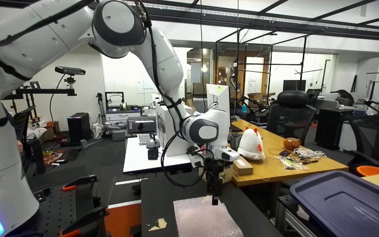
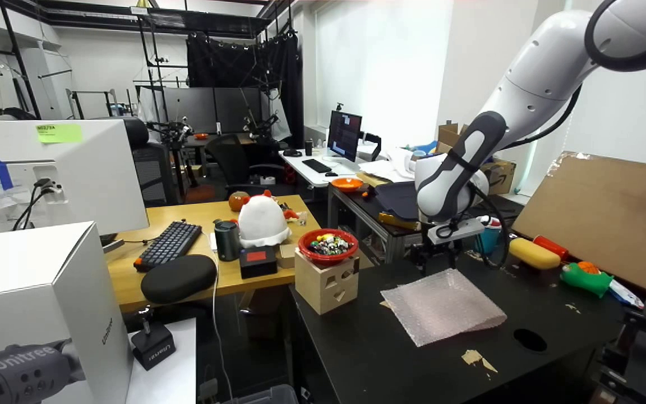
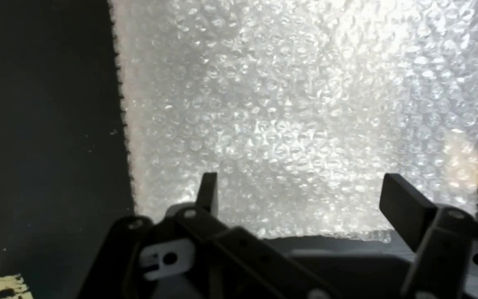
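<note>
Arching high at the elbow, one white arm [image 1: 171, 67] slopes down to a bent wrist above one black table [image 2: 384, 365]. One brown panel [image 2: 609, 219] stands along the table's side. One sheet of bubble wrap [image 2: 441, 314] lies on the tabletop, with what looks like a second layer under one corner. The gripper [image 3: 301, 178] points downward near one edge of the sheet, its two fingers [image 3: 209, 189] wide apart; their tips are above the wrap, not touching it. One wooden box [image 2: 309, 280] with cut-out openings stands at a corner of the table, its inside too dark to read, and one red bowl [image 2: 323, 259] sits on top of it. Toward the brown panel lie one yellow rounded block [image 2: 533, 253], one green object [image 2: 584, 280] and one red cylinder [image 2: 551, 247]; nearer the arm, partly hidden, stands one teal cup [image 2: 489, 240] with a red-and-white item [image 2: 491, 221] at its mouth. One orange ball [image 2: 588, 267] sits against the green object. Smallest are the bowl's many-coloured pieces [image 2: 330, 244], heaped beyond counting.
</note>
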Robot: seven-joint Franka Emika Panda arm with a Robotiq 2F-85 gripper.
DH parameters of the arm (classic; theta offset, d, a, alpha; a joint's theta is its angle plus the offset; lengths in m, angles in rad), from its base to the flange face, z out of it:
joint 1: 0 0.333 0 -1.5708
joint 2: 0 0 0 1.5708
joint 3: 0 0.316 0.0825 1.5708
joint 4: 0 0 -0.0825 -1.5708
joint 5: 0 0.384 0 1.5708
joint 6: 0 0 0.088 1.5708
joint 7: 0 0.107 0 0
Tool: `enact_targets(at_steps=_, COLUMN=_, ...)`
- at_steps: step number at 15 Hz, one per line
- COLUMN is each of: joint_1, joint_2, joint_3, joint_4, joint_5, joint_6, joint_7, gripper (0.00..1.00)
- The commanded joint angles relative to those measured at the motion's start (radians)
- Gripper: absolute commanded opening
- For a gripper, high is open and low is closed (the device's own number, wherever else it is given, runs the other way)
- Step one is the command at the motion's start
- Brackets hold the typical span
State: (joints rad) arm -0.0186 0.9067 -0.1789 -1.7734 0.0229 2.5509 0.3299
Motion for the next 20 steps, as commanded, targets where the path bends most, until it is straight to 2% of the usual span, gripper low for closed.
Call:
enact_targets(at_steps=1, joint_1=-0.034, joint_2=0.006, joint_3=-0.001, joint_4=-0.01, joint_5=0.04, joint_6=0.015, joint_7=0.003, gripper=1.0)
enact_targets(at_steps=6, joint_1=-0.067, joint_2=0.007, joint_3=-0.021, joint_4=-0.034, joint_5=0.051, joint_6=0.008, joint_7=0.001, gripper=1.0)
enact_targets(at_steps=11, joint_1=-0.167, joint_2=0.018, joint_3=0.004, joint_4=-0.077, joint_5=0.108, joint_6=0.034, joint_7=-0.055, gripper=1.0)
enact_targets(at_steps=14, joint_1=-0.249, joint_2=0.028, joint_3=0.049, joint_4=-0.099, joint_5=0.155, joint_6=0.084, joint_7=-0.141, gripper=1.0)
enact_targets(at_steps=20, joint_1=-0.433, joint_2=0.033, joint_3=0.217, joint_4=-0.163, joint_5=0.207, joint_6=0.289, joint_7=-0.416, gripper=1.0)
